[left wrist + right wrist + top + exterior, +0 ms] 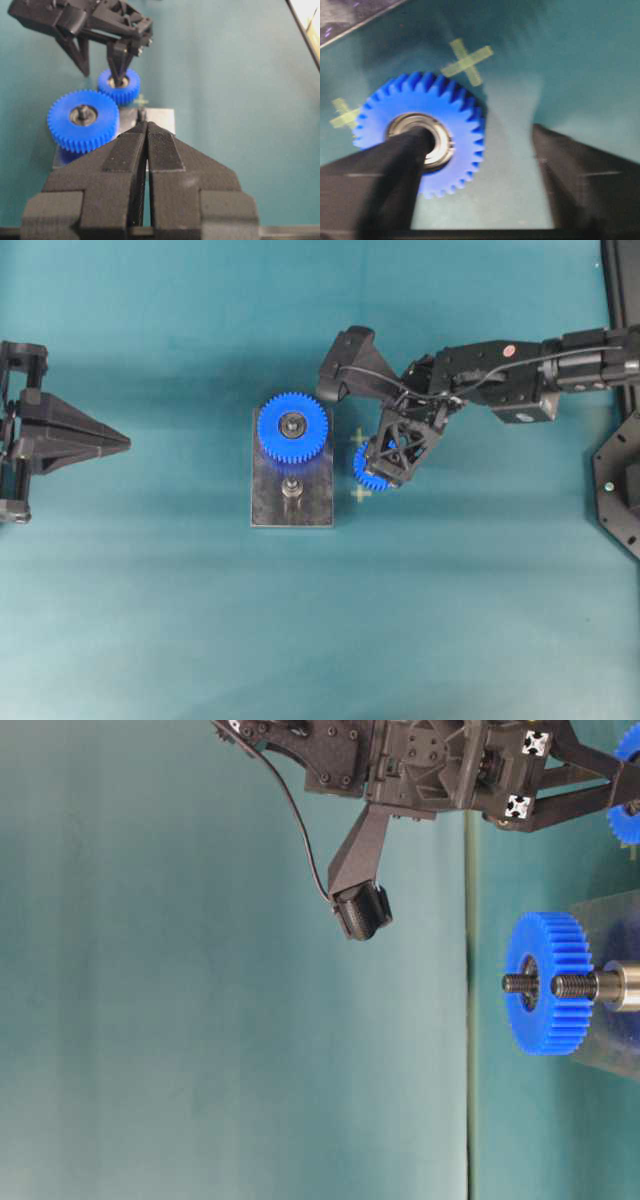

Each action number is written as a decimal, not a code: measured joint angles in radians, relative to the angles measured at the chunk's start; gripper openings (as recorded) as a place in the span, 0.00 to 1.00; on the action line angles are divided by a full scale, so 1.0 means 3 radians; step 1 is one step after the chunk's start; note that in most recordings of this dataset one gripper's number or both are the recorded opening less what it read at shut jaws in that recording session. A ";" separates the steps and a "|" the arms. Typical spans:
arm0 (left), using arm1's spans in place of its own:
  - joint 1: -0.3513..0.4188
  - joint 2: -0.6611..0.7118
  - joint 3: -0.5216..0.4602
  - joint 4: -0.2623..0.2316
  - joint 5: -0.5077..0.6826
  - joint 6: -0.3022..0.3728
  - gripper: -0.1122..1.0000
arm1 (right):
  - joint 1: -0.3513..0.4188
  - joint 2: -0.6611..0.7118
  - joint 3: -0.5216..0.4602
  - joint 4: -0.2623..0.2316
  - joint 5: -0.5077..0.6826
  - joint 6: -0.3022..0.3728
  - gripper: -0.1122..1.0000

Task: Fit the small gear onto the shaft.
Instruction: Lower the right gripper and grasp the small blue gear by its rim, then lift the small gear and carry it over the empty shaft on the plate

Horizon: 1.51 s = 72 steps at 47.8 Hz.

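Meanwhile, the small gear (420, 132) is seen flat on the teal worktop (150, 620), just right of the plate (268, 502) bearing the shaft (292, 487). The right gripper (480, 150) is spread around it, holding nothing; the left gripper (146, 131) is closed, empty.

- Your small gear (368, 473), bright blue with a silver bearing hub, lies flat on the table just right of the plate.
- Your shaft (291, 487) stands upright and bare.
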 measured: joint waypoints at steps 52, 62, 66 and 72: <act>0.0005 -0.0112 0.0056 0.0000 0.0026 -0.0123 0.10 | 0.0281 -0.0123 -0.1161 0.0087 0.0859 0.0097 0.43; 0.0005 -0.0102 0.0056 0.0005 0.0026 -0.0123 0.10 | 0.0353 0.0112 -0.1406 0.0092 0.0874 0.0092 0.43; 0.0005 -0.0107 0.0061 0.0000 0.0026 -0.0123 0.10 | 0.0368 0.0184 -0.1452 0.0087 0.0879 0.0092 0.43; 0.0005 -0.0107 0.0061 0.0000 0.0026 -0.0123 0.10 | 0.0394 0.0271 -0.1539 0.0092 0.0905 0.0092 0.43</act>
